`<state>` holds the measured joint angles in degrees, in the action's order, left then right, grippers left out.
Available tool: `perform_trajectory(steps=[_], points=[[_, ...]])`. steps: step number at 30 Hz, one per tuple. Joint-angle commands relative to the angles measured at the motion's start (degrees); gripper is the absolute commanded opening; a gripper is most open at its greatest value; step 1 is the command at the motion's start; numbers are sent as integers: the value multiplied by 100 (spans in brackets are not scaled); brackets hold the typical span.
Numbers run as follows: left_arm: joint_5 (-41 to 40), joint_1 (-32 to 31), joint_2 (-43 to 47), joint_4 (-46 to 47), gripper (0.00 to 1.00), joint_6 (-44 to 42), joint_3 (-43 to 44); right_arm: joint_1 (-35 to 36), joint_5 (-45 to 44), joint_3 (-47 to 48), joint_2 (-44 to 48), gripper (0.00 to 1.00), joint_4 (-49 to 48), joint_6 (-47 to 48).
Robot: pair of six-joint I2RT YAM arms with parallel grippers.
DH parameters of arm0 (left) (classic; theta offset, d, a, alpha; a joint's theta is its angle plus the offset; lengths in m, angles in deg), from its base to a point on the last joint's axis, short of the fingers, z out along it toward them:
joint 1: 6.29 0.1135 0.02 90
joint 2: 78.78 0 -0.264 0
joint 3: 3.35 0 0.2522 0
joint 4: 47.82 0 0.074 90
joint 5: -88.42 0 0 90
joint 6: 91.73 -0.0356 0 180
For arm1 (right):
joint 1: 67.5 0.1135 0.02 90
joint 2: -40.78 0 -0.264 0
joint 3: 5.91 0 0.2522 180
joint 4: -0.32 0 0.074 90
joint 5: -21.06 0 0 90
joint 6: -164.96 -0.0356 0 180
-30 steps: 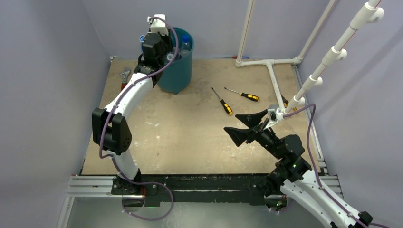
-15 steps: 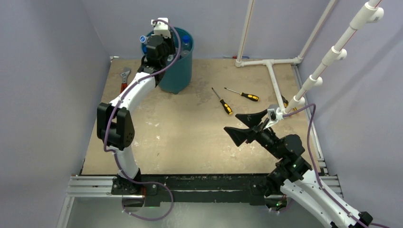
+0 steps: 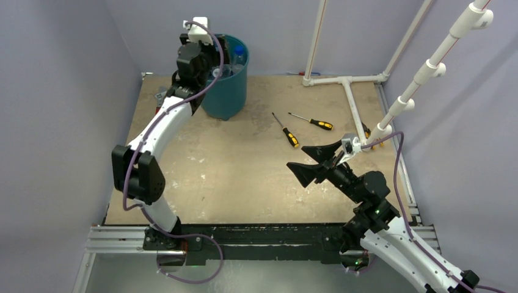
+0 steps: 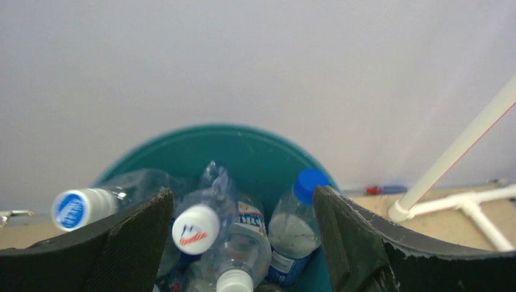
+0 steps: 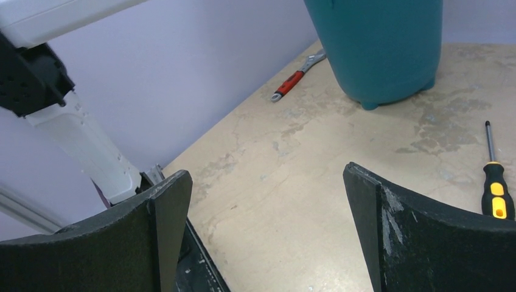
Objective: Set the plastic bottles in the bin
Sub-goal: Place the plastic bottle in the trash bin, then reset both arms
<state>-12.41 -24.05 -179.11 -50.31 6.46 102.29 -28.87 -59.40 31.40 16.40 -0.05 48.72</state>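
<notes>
The worn beige tabletop (image 3: 244, 177) carried no loose bottle that the overhead view could show, though the ground behind the bin and under the left arm was hidden. At its far left corner stood the round teal-green plastic bin (image 3: 231, 93), upright, with the small clear, partly crushed plastic bottles (image 4: 243, 243) heaped inside it, caps up. One had a white cap (image 4: 196, 228), one a blue cap (image 4: 310, 182), and one lay with its blue-and-white cap (image 4: 72, 208) at the left rim.

The left gripper (image 4: 242, 198) hung directly over the bin's mouth. Its black fingers were spread wide with nothing between them, and the bottles sat below them rather than in their grasp. The right gripper (image 5: 266, 173) hovered high over the near right part of the table, well apart from the bin, its jaws equally wide and empty.

Beyond these lay two yellow-and-black-handled screwdrivers (image 3: 287, 132) mid-table and a red-handled wrench (image 5: 296, 78) just left of the bin, none of them part of the job.

By my reading, this was the drop-off step, at the point of letting go above the bin. The next move called for lifting the left arm straight clear of the rim without snagging a cap, then checking the hidden ground for any bottle left out.
</notes>
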Motion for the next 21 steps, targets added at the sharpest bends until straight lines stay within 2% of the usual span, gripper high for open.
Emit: perform_trajectory(steps=[1, 4, 7, 11, 13, 18, 21], points=[[-357, 0, 956, 434, 84, 49, -121, 27, -45, 289, -30, 98, -130, 48], [-1257, 28, 1112, 479, 84, -40, -204, 29, -23, 283, -45, 98, -142, 24], [-1476, 318, 952, -5, 81, 325, 12, 31, -14, 265, -36, 98, -151, -10], [-767, 969, 728, -379, 72, 1445, 21, 33, -38, 260, 11, 98, -115, -10], [-339, 1218, 557, -397, 70, 1814, 15, 30, -60, 292, 21, 98, -72, 25], [595, 1442, 55, -407, 63, 2166, 139, 33, -83, 359, -9, 98, 2, 65], [925, 1442, 177, -40, 60, 2220, -184, 30, -90, 377, -5, 98, -2, 66]])
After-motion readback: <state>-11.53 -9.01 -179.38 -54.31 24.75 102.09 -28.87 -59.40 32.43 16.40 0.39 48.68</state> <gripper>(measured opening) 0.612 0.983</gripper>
